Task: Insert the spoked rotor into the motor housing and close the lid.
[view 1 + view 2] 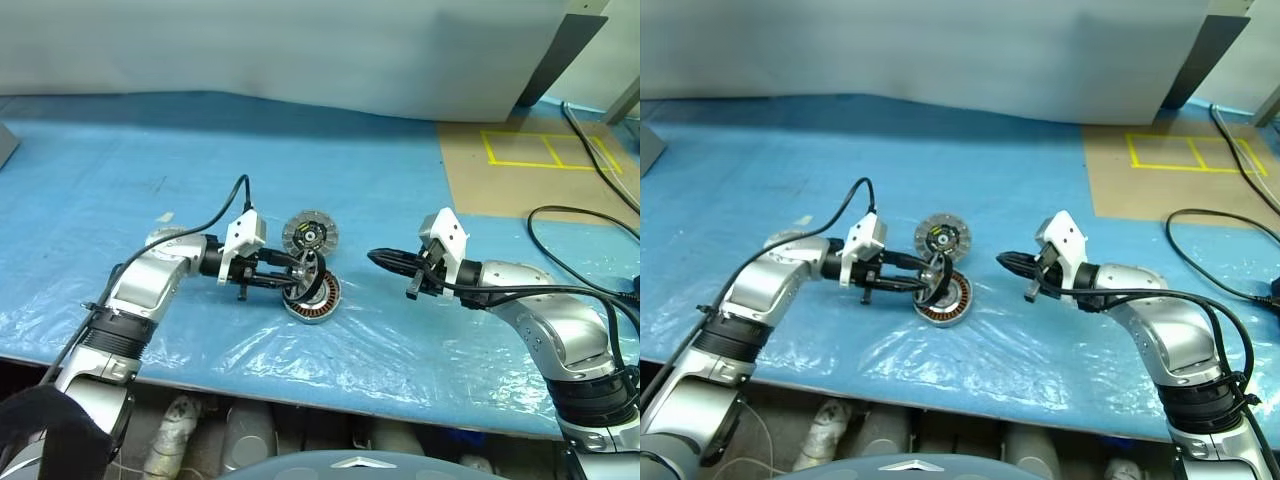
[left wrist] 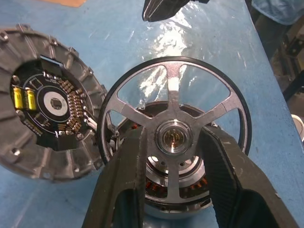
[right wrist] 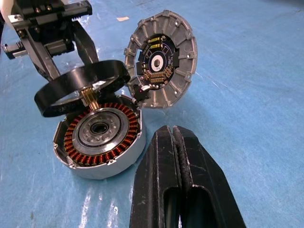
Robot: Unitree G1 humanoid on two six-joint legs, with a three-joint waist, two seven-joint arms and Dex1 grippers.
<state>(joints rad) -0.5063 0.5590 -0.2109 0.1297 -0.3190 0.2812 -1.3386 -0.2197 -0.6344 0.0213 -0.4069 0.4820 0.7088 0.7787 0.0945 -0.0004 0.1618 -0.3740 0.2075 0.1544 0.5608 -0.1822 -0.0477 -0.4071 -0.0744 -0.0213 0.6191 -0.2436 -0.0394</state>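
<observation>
while tilted over housing (image 3: 99, 142), rotor (image 3: 83, 85)

No text, label, brand name or number can be read on any thing in these pictures. The lid (image 2: 50, 102) carries a dark circuit board (image 2: 52, 107) on its inner face, with small gold parts and two yellow pieces, but any printing on the board is too small to make out. The only sign is a marking of yellow tape (image 1: 548, 150) on the brown floor panel (image 1: 500, 185) beyond the blue table cover (image 1: 330, 170): it forms a rectangle divided into two boxes, with no letters inside
</observation>
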